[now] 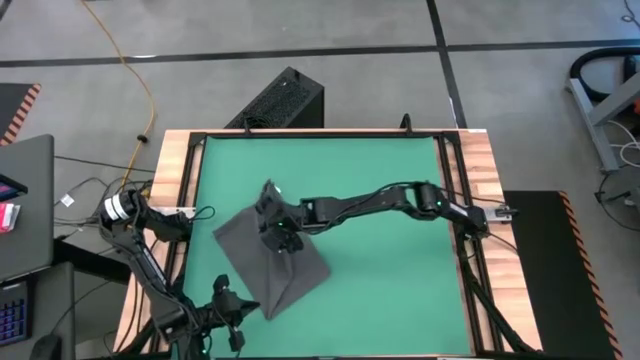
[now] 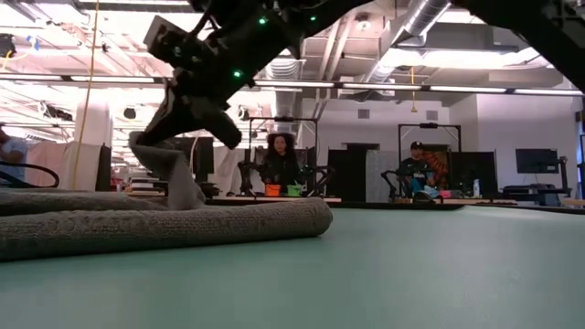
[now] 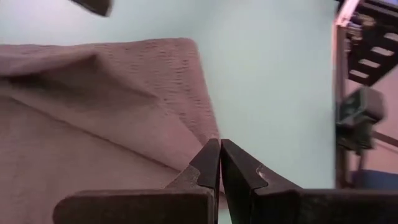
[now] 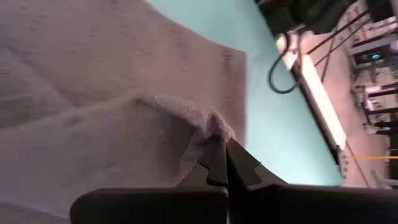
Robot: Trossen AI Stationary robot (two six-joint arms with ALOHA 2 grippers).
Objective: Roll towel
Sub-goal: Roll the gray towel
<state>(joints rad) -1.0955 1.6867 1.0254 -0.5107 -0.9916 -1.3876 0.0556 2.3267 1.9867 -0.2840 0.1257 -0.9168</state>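
While your right arm reaches in from the table's right side across the green mat (image 1: 380,170), its right gripper (image 4: 224,151) is clenched on a pinch of the towel (image 1: 270,255), and the right wrist view shows the cloth bunched into a small peak just at the closed fingertips. From the low camera you can see that pinched part lifted off the mat in a narrow strip beneath the gripper (image 2: 187,114), with the rest of the towel (image 2: 155,224) lying in a low, thick fold along the surface. The towel sits on the mat's left half, toward the near edge, turned like a diamond, dark grey and rumpled. Your left gripper (image 3: 219,163) is pressed shut, fingertips together, holding nothing; it hovers beside the towel's near corner at the table's near left edge. Three people are in the room beyond the table.
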